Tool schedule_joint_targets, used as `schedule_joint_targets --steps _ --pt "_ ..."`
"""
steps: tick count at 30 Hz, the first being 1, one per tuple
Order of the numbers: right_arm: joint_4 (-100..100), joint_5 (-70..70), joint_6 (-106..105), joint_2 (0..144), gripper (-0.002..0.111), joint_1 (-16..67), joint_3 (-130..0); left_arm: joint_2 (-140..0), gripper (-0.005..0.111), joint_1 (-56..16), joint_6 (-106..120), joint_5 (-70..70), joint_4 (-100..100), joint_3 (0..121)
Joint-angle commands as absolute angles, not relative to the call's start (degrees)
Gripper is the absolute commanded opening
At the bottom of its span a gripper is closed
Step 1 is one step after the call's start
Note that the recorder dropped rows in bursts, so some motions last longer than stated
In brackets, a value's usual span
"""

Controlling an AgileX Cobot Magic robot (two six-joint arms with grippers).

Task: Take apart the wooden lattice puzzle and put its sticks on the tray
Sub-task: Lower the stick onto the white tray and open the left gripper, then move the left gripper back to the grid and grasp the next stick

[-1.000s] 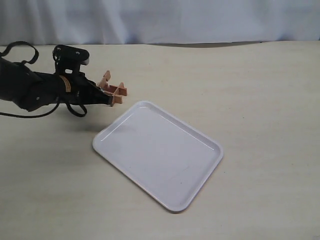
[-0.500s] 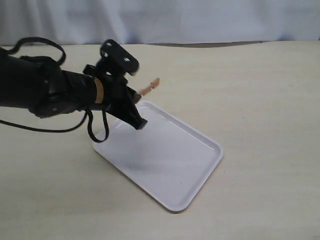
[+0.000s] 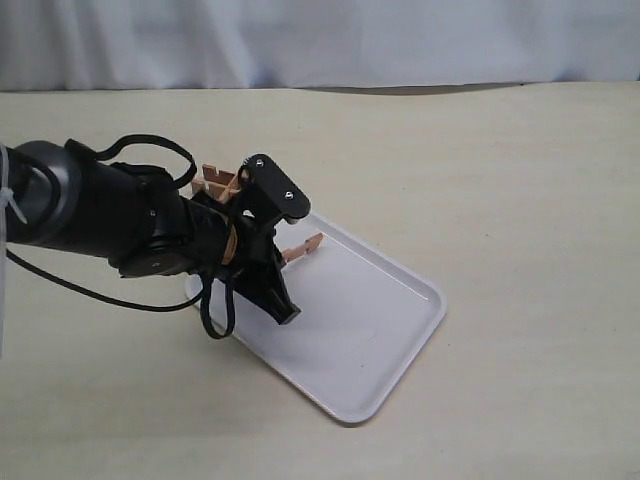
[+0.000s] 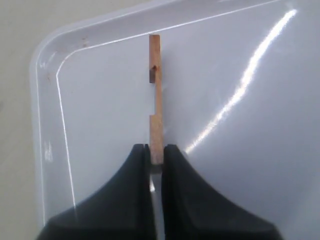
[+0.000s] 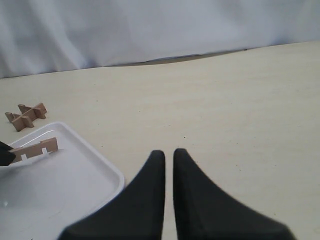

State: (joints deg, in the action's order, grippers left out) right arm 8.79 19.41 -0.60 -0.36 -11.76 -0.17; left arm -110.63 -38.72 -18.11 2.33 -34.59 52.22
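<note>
My left gripper (image 3: 280, 258) is shut on one end of a reddish-brown notched stick (image 3: 304, 245). It holds the stick over the far left part of the white tray (image 3: 400, 340). In the left wrist view the stick (image 4: 157, 100) points straight out from between the gripper (image 4: 156, 150), above the tray floor (image 4: 225, 150). What is left of the wooden lattice puzzle (image 3: 218, 180) lies on the table behind the left arm, and its slats (image 5: 26, 116) are still interlocked. My right gripper (image 5: 169, 152) is shut on nothing, above the table beside the tray's edge (image 5: 112, 175).
The left arm and its cables (image 3: 110, 215) cover the tray's near left corner. A white cloth backdrop (image 3: 320, 40) closes off the far edge of the beige table (image 3: 520, 200).
The left arm has swung from the table's left side to above the tray, carrying one stick. The rest of the lattice stays on the table where the gripper was.
</note>
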Motion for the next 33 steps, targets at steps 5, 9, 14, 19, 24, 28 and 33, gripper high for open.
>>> schedule_joint_targets --steps 5,9,14,19,24,28,33 --pt "8.8 19.4 -0.58 0.0 0.006 -11.65 0.0 -110.84 0.031 -38.96 -18.43 2.04 -30.75 52.2" --pt "8.8 19.4 -0.58 0.0 0.006 -11.65 0.0 -109.44 0.059 -38.96 -18.32 4.81 -30.75 54.16" --pt "8.8 19.4 -0.58 0.0 0.006 -11.65 0.0 -105.13 0.062 -38.62 -18.22 12.07 -31.36 58.69" --pt "8.8 19.4 -0.58 0.0 0.006 -11.65 0.0 -103.66 0.062 -33.89 -20.16 12.02 -31.18 58.83" --pt "8.8 19.4 -0.58 0.0 0.006 -11.65 0.0 -106.93 0.062 -26.21 -21.79 3.93 -29.81 56.66" --pt "8.8 19.4 -0.58 0.0 0.006 -11.65 0.0 -110.92 0.062 -24.33 -21.83 0.95 -29.38 56.66" --pt "8.8 19.4 -0.58 0.0 0.006 -11.65 0.0 -115.42 0.062 -24.33 -21.93 -5.17 -29.38 56.77"
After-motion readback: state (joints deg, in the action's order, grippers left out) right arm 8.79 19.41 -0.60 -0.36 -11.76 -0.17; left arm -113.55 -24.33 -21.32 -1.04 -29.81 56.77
